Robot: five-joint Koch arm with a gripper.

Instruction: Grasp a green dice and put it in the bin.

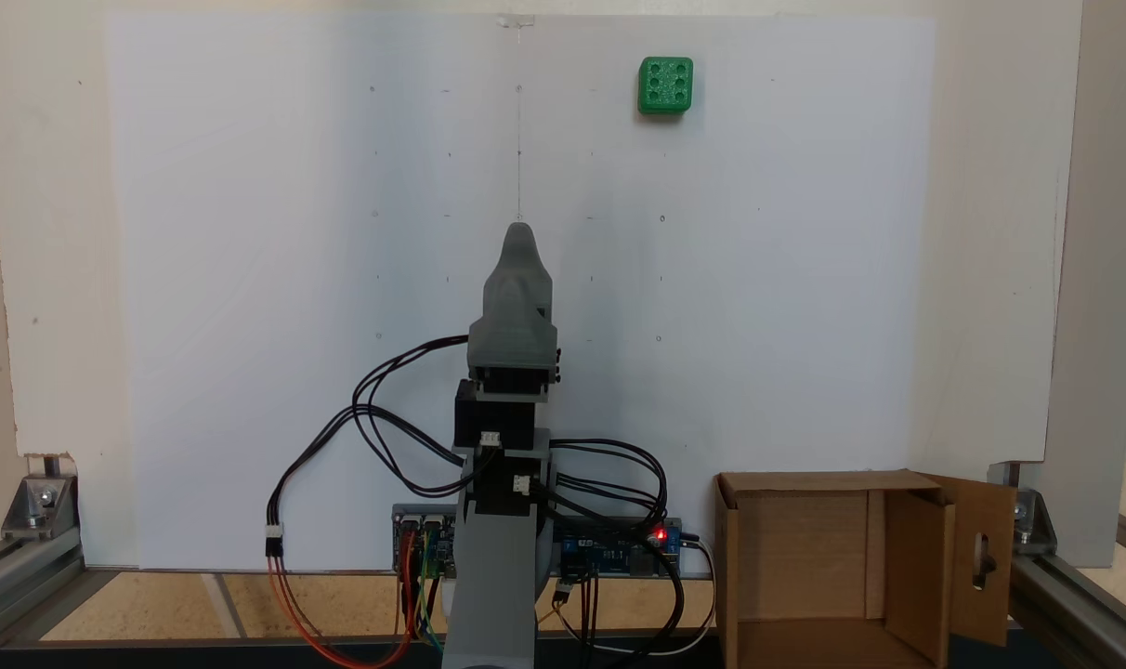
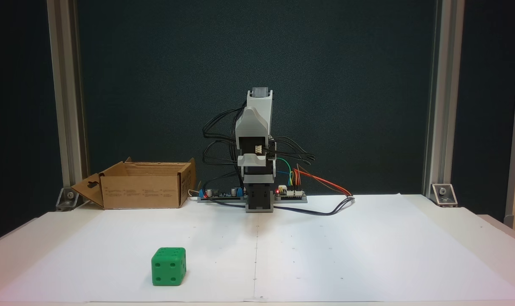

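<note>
Showing six pips, green dice (image 1: 665, 85), unreadable bin (image 2: 140, 190) print

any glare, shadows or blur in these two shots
In the fixed view from above, the white sheet is evenly lit with a faint bluish cast and soft shadows; the green dice is sharp. In the front fixed view, the dark backdrop reads dim, the dice casts a small soft shadow, and the bottom corners tint pinkish.
</note>
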